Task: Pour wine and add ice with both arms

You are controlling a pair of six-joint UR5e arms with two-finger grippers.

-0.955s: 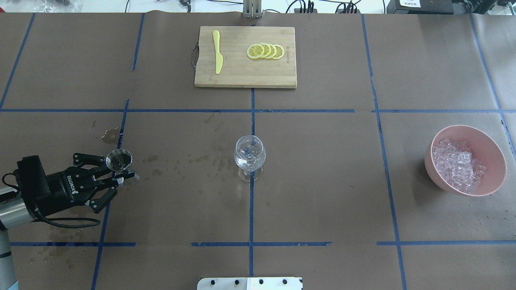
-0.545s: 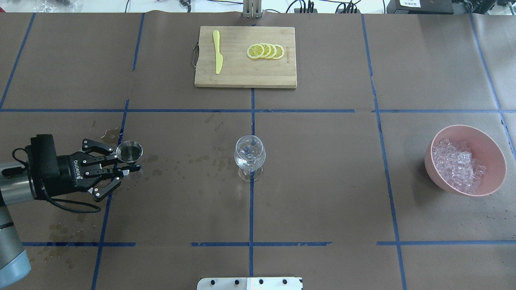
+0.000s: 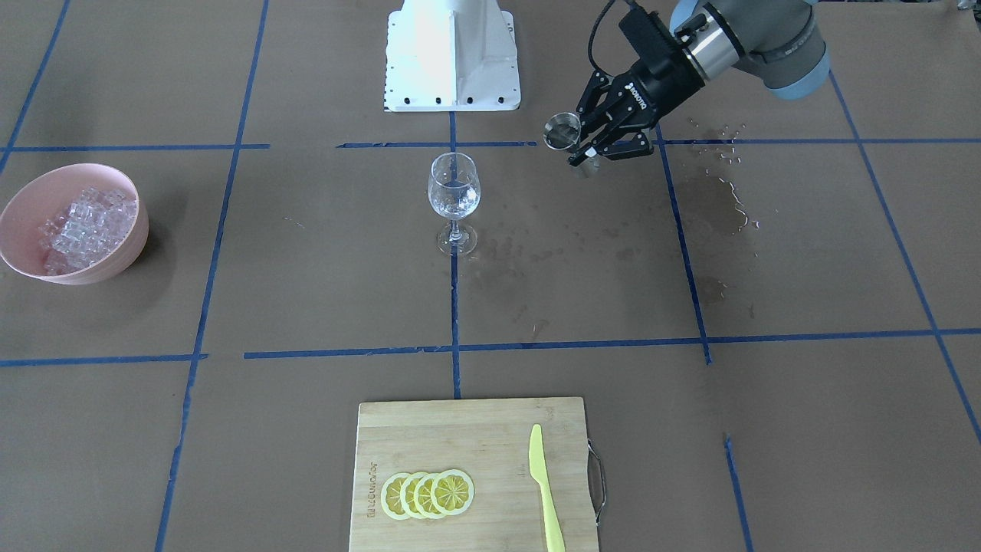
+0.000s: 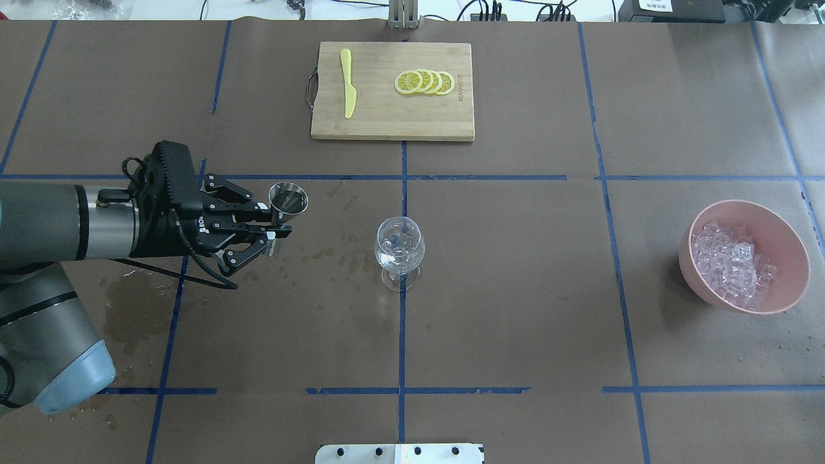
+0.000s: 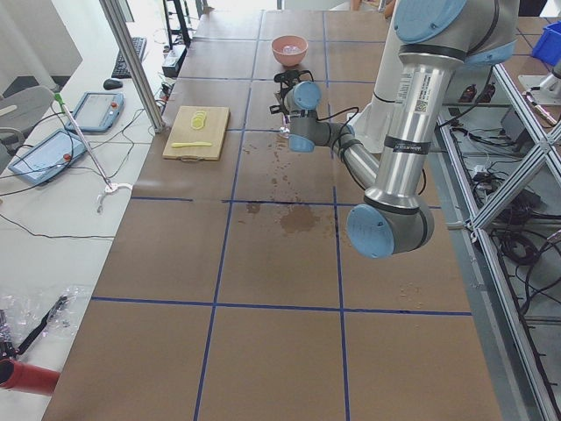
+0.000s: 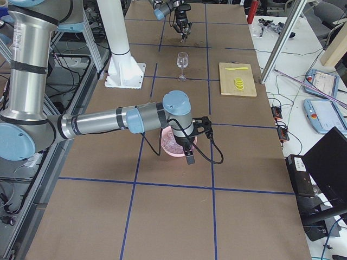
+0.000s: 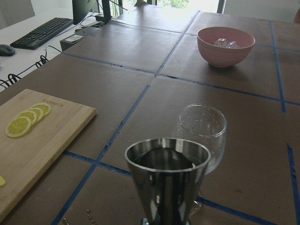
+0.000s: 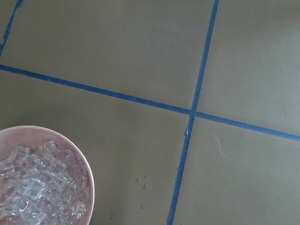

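Note:
My left gripper (image 4: 274, 222) is shut on a steel jigger (image 4: 287, 197) and holds it upright above the table, left of the wine glass (image 4: 399, 248). In the left wrist view the jigger (image 7: 168, 183) looks dark inside (image 7: 165, 161), with the glass (image 7: 202, 129) just behind it. The front view shows the gripper (image 3: 586, 149), the jigger (image 3: 563, 130) and the glass (image 3: 454, 195). Ice cubes (image 4: 731, 264) fill a pink bowl (image 4: 789, 248) at the right. My right gripper (image 6: 190, 154) hangs over that bowl (image 6: 168, 149); it is open.
A wooden cutting board (image 4: 393, 119) at the far middle carries lemon slices (image 4: 425, 82) and a yellow knife (image 4: 348, 82). Wet brown stains (image 4: 135, 303) mark the paper under the left arm. The white pedestal base (image 3: 452, 54) stands at the near edge.
My left arm has lifted and carried the jigger to the right and farther from me, toward the wine glass. The glass and bowl have not moved.

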